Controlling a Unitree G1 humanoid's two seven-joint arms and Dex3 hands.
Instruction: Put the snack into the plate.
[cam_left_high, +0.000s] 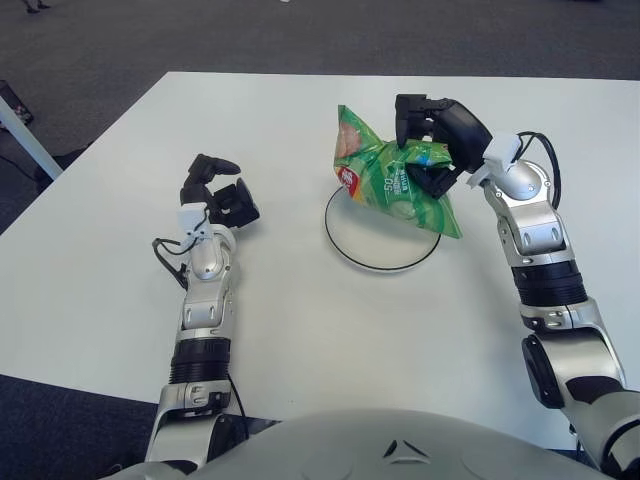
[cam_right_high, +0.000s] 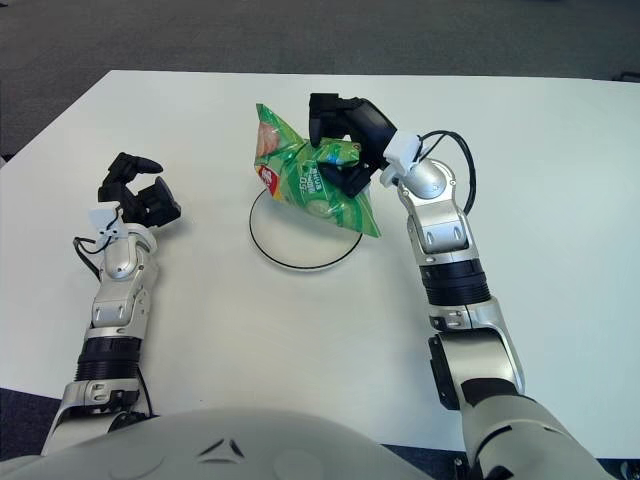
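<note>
Right hand is at work above the far half of the desk, near the middle of its width. Its fingers are curled tight around the upper right portion of the snack, a green crisp bag, pinching the crumpled film between the upper digits and the lower one. The bag hangs tilted: one corner points up and to the left, the opposite corner trails down over the right rim of the plate.

The snack covers the far part of the plate. Whether its lower edge touches the plate cannot be determined from either view; it reads as held just above it. The grasp high on the bag lets the bulk hang below the hand, which suits lowering it onto the plate without the fingers meeting the rim.

Judgement: transport looks nearly complete; lowering and release remain. The bag overhangs the right rim, so a release here risks it settling partly off the plate.

Left hand is idle, to the left of the plate and well apart from it. Its fingers are loosely bent and hold nothing.
</note>
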